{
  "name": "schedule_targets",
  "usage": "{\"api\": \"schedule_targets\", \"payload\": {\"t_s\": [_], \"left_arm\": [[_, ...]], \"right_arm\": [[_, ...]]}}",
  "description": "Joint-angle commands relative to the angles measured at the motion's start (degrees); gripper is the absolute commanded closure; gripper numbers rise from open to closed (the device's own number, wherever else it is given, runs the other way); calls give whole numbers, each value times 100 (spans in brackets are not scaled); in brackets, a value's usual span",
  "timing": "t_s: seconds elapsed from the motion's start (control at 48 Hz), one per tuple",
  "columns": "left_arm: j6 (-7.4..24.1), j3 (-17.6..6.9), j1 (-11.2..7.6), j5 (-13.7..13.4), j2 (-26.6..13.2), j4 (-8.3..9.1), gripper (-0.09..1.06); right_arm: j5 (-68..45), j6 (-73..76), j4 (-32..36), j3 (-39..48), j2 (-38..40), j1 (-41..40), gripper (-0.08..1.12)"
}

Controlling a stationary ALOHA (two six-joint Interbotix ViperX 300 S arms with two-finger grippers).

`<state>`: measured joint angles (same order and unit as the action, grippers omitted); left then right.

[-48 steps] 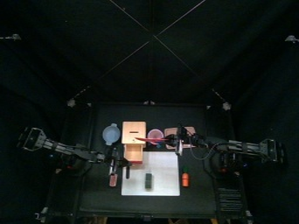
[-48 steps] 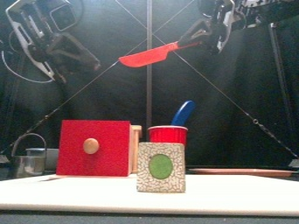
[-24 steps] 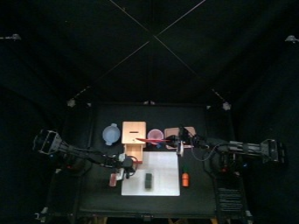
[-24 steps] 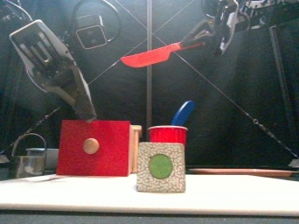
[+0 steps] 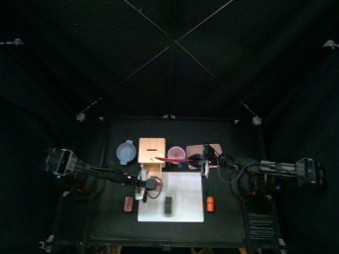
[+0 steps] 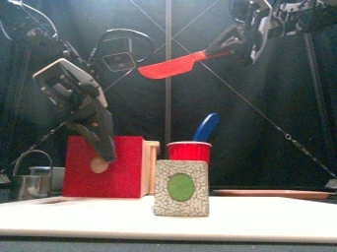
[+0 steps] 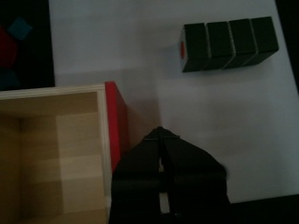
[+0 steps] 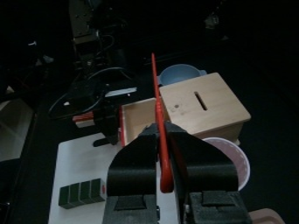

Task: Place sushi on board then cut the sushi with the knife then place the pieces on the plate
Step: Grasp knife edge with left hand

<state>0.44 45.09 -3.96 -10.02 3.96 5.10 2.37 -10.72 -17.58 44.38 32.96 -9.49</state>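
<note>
Lower than a moment ago, the left pincer point(image 6: 104, 152) has come down from high on the left and now hangs in front of the wooden box point(image 6: 129, 169), its tips level with the red drawer front. The left wrist view shows its jaws clenched together with nothing between them, over the white cutting board point(image 7: 222, 131) and just beside the drawer front's edge; whether they touch the box cannot be told. The right pincer point(image 6: 245, 39) has barely shifted: it is high on the right, grasping the red knife point(image 6: 178, 65) by the handle, with the blade stretched out toward the left, well above the counter. The sushi roll point(image 7: 230, 44) lies on the board as four dark blocks pressed together in one row, uncut, and apart from the left pincer. From the front its speckled end with a green centre faces the camera, near the board's front edge. Behind it stands the red cup point(image 6: 188, 151) with the blue knife point(image 6: 207, 128) sticking out. The pink plate point(image 8: 233, 164) lies beside the box, on the right pincer's side.
</note>
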Motion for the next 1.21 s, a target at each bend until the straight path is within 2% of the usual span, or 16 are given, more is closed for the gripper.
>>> {"api": "schedule_targets", "payload": {"t_s": [0.021,0.104,0.271,0.312,0.5,0.646,0.875,0.938,1.021,1.104,1.167,1.208], "left_arm": [[-18,-237,105,-9,35,237,65],[-18,-369,176,0,0,396,65],[-18,-589,237,-26,-176,554,65],[-18,-589,264,-88,-193,615,65],[-18,-501,475,-334,-88,668,65],[-18,-475,589,-316,-70,809,65],[-18,-536,527,-132,79,800,66],[-26,-519,404,-114,246,800,66],[-35,-501,167,-26,527,738,66],[-35,-378,26,132,782,563,66],[-35,-158,18,255,940,308,66],[-35,-9,9,422,1037,79,66]], "right_arm": [[-70,9,-9,-44,88,18,67],[-105,9,-26,-9,88,18,67],[-167,9,-70,70,123,26,67],[-167,9,-70,88,149,26,67],[-176,9,-62,193,308,62,67],[-220,9,-123,264,404,97,67],[-229,9,-123,308,483,202,67],[-229,9,-132,334,527,264,67],[-237,18,-132,413,571,360,67],[-229,18,-141,510,571,492,67],[-237,9,-141,606,554,642,67],[-237,9,-141,686,527,773,67]]}}
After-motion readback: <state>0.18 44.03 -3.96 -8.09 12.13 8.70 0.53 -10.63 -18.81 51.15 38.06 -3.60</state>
